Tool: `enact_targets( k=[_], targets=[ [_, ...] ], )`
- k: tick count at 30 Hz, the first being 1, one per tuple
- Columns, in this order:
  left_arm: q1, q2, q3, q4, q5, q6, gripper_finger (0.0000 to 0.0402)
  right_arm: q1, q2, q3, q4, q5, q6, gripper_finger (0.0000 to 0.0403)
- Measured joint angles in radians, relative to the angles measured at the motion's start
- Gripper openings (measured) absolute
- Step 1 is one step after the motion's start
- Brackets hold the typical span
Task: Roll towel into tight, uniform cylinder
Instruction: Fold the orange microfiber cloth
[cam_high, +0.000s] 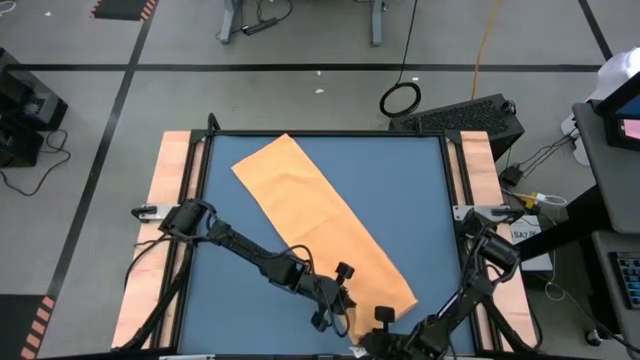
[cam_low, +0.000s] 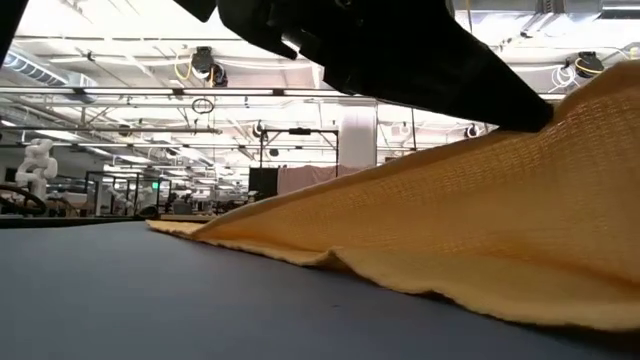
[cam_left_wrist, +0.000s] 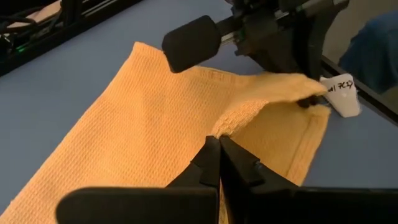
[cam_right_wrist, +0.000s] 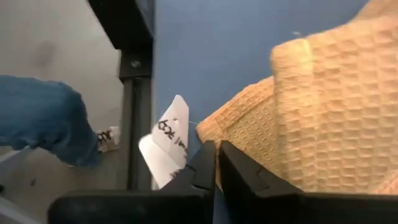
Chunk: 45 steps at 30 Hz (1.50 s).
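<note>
Blue table (cam_high: 420, 200), both claws pinching towel (cam_high: 320, 215) near edge, arms low

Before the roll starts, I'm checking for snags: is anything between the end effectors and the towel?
Nothing visible. Both end effectors, left and right, are shut on the towel at its near end, beside its white tag.

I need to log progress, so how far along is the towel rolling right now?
Done: the towel lies flat in a long diagonal strip, with no roll visible. In hand: the left gripper and the right gripper are both shut on its near end, lifting that edge. Left: all the rolling into a cylinder.
</note>
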Motion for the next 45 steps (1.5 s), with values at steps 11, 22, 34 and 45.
enact_targets(
  k=[11, 22, 34, 45],
  targets=[
    [-0.002, 0.0, 0.0, -0.044, 0.0, -0.052, 0.0004, -0.022, 0.0, 0.0, 0.075, -0.046, -0.047, 0.0001],
    [-0.02, 0.021, 0.0, -0.094, 0.097, -0.078, 0.0004, -0.019, 0.0, 0.0, 0.052, -0.048, 0.006, 0.0],
    [-0.073, 0.076, 0.0, -0.023, 0.095, -0.094, 0.0084, -0.018, 0.0, 0.0, 0.052, -0.051, 0.01, 0.0],
    [-0.119, 0.052, 0.0, -0.005, 0.054, -0.093, 0.0116, -0.018, 0.0, -0.001, 0.047, -0.071, 0.04, 0.0]
  ],
)
